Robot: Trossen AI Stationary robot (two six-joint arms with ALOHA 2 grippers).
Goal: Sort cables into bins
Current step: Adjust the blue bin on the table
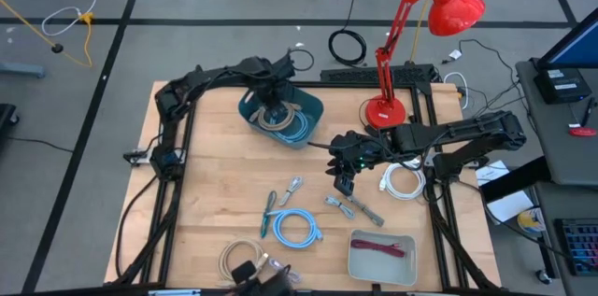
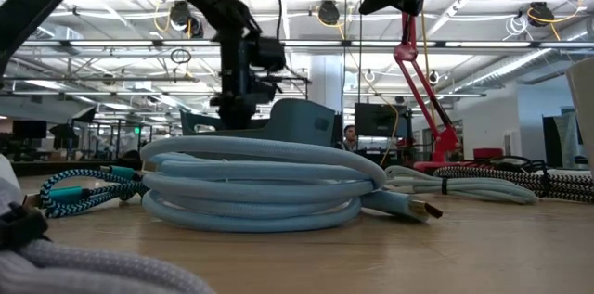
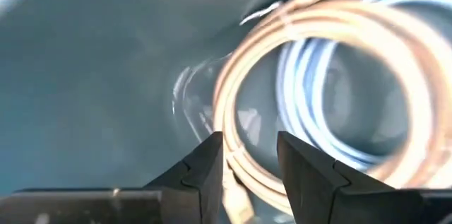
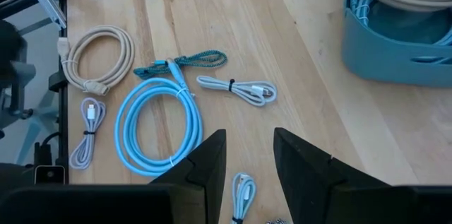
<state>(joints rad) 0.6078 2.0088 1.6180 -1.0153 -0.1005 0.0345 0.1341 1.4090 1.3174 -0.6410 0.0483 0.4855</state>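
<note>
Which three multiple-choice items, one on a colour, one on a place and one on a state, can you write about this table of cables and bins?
1. What colour is the cable in the pale grey tray?
A maroon
B white
C light blue

2. Where is the left gripper?
A over the pale grey tray
B down in the dark teal tub
C out of view

3. How is the right gripper?
A shut on the maroon cable
B open and empty, above the table
C open, inside the dark teal tub

Answers: 1 A, the high view shows a maroon strand in the tray. 2 B, its wrist view shows teal walls and the beige coil. 3 B, its fingers stand apart over bare wood.
</note>
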